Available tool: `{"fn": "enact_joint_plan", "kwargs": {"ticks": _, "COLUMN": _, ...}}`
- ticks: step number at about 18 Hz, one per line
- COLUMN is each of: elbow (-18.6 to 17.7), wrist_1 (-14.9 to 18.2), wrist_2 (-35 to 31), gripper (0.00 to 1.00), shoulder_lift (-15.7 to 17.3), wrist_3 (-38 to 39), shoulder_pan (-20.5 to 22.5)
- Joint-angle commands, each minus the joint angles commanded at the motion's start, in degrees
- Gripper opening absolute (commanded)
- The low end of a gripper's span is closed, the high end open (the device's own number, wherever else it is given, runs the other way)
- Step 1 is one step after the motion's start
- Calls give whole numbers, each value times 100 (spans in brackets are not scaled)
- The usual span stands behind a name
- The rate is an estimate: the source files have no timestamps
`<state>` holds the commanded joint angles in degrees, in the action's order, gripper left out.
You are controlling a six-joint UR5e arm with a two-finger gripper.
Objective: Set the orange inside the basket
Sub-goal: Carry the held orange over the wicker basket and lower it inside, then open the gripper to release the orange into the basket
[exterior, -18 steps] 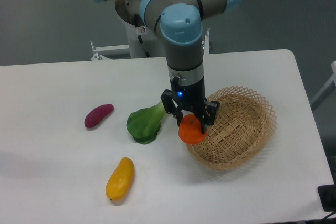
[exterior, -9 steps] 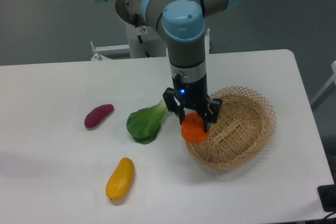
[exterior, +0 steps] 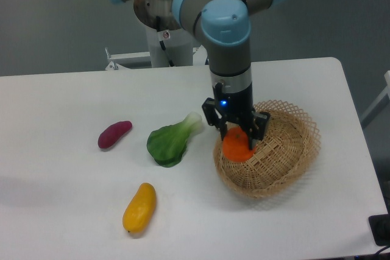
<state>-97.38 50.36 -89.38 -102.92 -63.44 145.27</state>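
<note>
The orange (exterior: pixel 237 148) is a small bright orange ball held in my gripper (exterior: pixel 236 140), which is shut on it from above. It hangs over the left inner part of the basket (exterior: pixel 292 153), a round tan wicker bowl with a lattice rim at the right of the table. The fingers (exterior: pixel 251 135) cover the fruit's upper part. The orange does not touch the basket's floor.
A green leafy vegetable (exterior: pixel 172 142) lies just left of the basket. A purple sweet potato (exterior: pixel 114 134) sits further left. A yellow-orange elongated fruit (exterior: pixel 139 207) lies near the table's front. The arm's base stands behind the table's far edge.
The arm has carried the orange to the right, from beside the basket's left rim to over its inside. The leafy vegetable is now fully uncovered.
</note>
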Motion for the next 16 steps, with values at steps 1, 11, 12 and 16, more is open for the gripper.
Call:
{"fn": "enact_joint_plan", "kwargs": {"ticks": 1, "elbow": -44, "wrist_1": -26, "wrist_2": 0, "gripper": 57, "shoulder_lift": -87, "wrist_3": -132, "shoulder_pan": 97}}
{"fn": "enact_joint_plan", "kwargs": {"ticks": 11, "elbow": -483, "wrist_1": -492, "wrist_2": -9, "gripper": 56, "shoulder_lift": -791, "wrist_3": -987, "shoulder_pan": 687}}
{"fn": "enact_joint_plan", "kwargs": {"ticks": 12, "elbow": -483, "wrist_1": -492, "wrist_2": -9, "gripper": 56, "shoulder_lift": -835, "wrist_3": -829, "shoulder_pan": 730}}
{"fn": "enact_joint_plan", "kwargs": {"ticks": 16, "elbow": -510, "wrist_1": -501, "wrist_2": 9, "gripper": 57, "shoulder_lift": -967, "wrist_3": -81, "shoulder_pan": 748}}
